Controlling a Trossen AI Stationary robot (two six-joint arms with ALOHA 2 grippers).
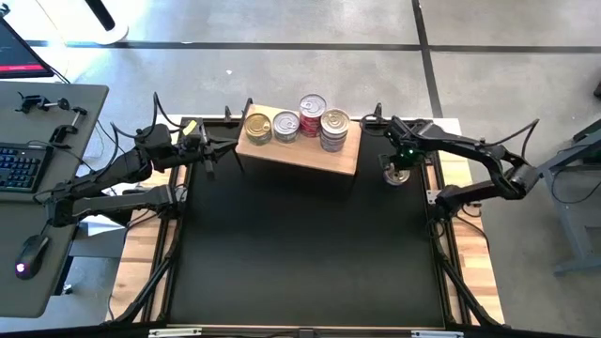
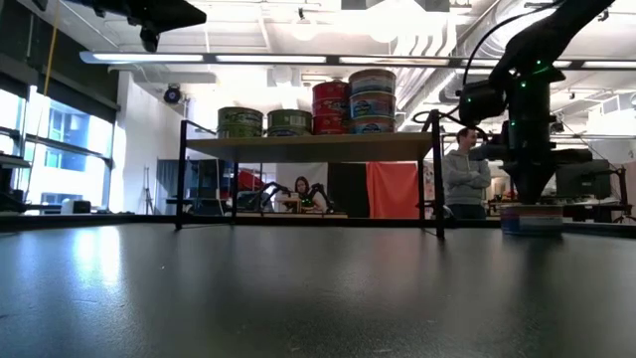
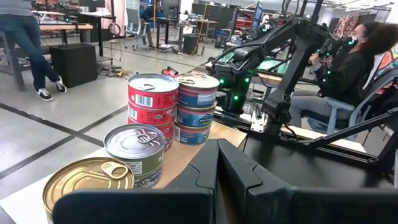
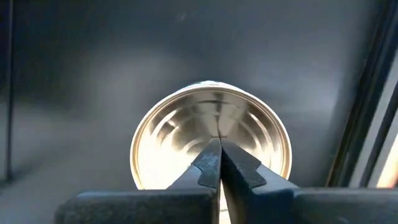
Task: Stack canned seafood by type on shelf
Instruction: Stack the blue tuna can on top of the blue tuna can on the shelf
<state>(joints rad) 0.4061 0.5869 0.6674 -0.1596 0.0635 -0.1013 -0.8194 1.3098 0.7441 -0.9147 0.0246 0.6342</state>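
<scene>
The shelf [image 1: 310, 155] stands at the mat's far edge. On it stand a gold-lidded can [image 1: 258, 127], a silver-lidded greenish can [image 1: 285, 125], a stack of red cans [image 1: 312, 113] and a stack of bluish cans [image 1: 334, 129]. One more can [image 1: 396, 173], with a silver top [image 4: 211, 134] and a bluish label [image 2: 532, 220], rests flat on the mat right of the shelf. My right gripper [image 2: 524, 197] points down over the middle of this can, shut. My left gripper [image 3: 217, 165] is shut and level at the shelf's left end, pointing along the row of cans. My right gripper's shut fingertips [image 4: 214, 163] stand over the middle of the lone can's silver top, coming from above. The can sits flat on the mat. Whether the tips touch the top, I cannot tell.
The large black mat [image 1: 300, 253] spreads out in front of the shelf. The table's wooden strips [image 1: 470, 253] run along both sides. A desk with a keyboard [image 1: 19, 169] stands left of the table. People sit and stand in the room beyond.
</scene>
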